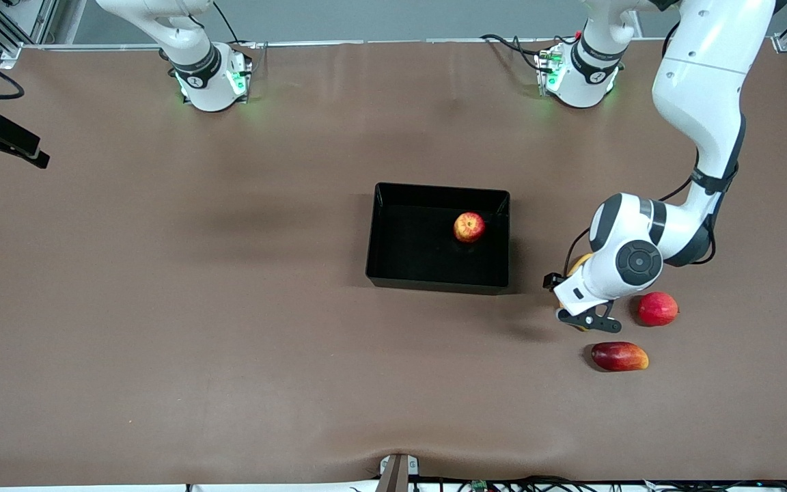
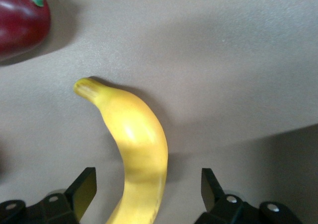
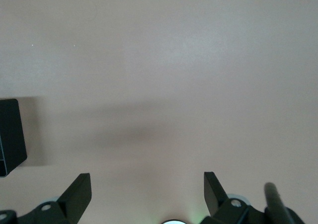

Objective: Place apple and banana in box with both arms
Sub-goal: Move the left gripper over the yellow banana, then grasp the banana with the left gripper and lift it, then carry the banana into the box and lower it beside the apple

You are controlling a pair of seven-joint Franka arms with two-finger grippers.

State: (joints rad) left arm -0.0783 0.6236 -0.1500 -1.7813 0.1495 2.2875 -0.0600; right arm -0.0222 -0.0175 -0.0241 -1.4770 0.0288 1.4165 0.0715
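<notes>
The apple (image 1: 469,227) lies in the black box (image 1: 393,266), near its wall toward the left arm's end. The yellow banana (image 2: 139,149) lies on the table beside the box, toward the left arm's end. In the front view only a bit of the banana (image 1: 578,262) shows under the left hand. My left gripper (image 1: 583,318) is low over the banana. In the left wrist view it (image 2: 149,189) is open, one finger on each side of the banana, neither touching it. My right gripper (image 3: 148,184) is open and empty over bare table, at the left edge of the front view.
An evenly pink-red round fruit (image 1: 657,309) and an elongated red-yellow fruit (image 1: 619,356) lie close to the left hand, the second nearer to the front camera. A dark red fruit (image 2: 20,20) shows near the banana's tip. A box corner (image 3: 10,134) shows in the right wrist view.
</notes>
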